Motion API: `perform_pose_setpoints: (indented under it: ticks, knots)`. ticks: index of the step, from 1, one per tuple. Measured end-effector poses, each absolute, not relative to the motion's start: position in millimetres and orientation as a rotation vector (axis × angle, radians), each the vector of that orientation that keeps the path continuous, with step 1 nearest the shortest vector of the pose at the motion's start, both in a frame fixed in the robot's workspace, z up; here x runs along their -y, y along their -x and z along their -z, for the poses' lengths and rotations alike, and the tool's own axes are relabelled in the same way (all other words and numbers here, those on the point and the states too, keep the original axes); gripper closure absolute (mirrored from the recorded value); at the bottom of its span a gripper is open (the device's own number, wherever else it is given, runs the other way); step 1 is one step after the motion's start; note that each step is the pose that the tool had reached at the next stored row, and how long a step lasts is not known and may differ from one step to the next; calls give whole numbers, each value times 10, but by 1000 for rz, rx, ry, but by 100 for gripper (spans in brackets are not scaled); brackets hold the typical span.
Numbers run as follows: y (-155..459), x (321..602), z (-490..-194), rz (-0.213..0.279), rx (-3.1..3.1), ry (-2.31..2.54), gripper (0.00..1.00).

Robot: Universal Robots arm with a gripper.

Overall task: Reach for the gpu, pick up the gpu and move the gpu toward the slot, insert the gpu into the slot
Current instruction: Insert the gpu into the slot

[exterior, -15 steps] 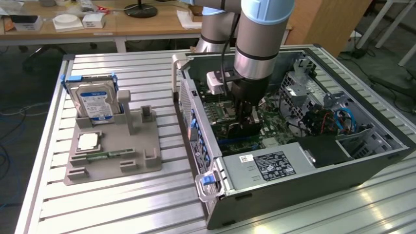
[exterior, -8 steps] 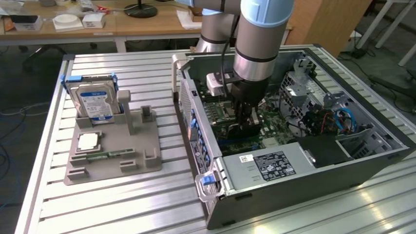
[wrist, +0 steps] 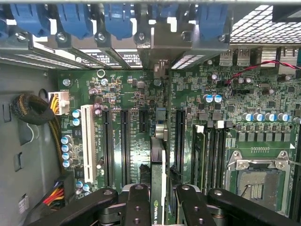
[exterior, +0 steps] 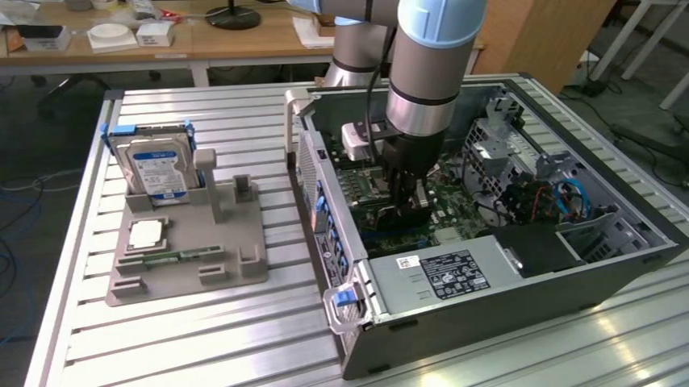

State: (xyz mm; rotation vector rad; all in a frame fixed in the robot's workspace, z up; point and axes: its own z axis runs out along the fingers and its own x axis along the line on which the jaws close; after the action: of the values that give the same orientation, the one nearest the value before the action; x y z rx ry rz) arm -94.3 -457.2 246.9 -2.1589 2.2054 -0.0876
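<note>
Dark, slim, edge-on gpu [wrist: 157, 188] stood gripped in the hand [wrist: 162, 200] over green motherboard [wrist: 136, 101], black slots [wrist: 124, 146] flanking it.

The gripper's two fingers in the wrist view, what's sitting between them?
The gpu, edge-on, stands between the fingers of the gripper, which is shut on it, above the motherboard slots. The wrist view shows this.
</note>
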Motion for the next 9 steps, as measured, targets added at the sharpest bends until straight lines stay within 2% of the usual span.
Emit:
perform_pose_setpoints:
  ticks: [9]
  knots:
    - [952,4571,-2457,88,-2205,2159,74]
